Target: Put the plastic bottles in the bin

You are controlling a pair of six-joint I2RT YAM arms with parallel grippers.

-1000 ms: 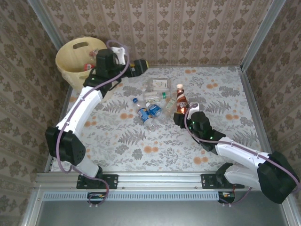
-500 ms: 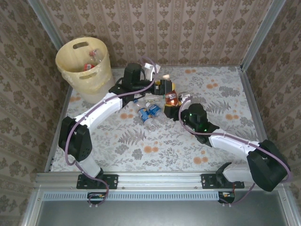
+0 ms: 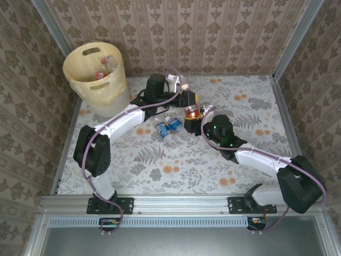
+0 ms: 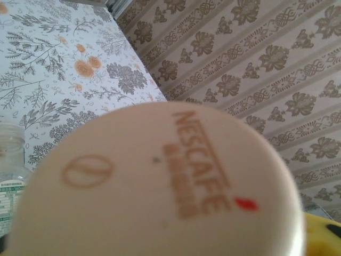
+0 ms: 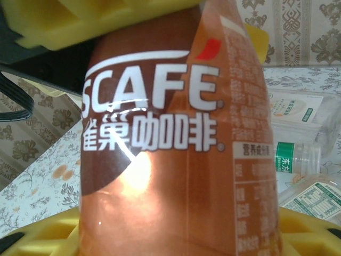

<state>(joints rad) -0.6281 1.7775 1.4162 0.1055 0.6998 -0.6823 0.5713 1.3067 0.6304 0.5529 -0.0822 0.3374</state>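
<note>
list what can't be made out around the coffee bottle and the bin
Left jaws' grip on the coffee bottle: top view, too small; left wrist view, the blurred cap blocks them.
Bin contents: top view, its wall hides most.
Print on the clear bottles: right wrist view, too small.

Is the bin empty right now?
No, the top view shows the bin holding plastic bottles, one with a red label.
</note>
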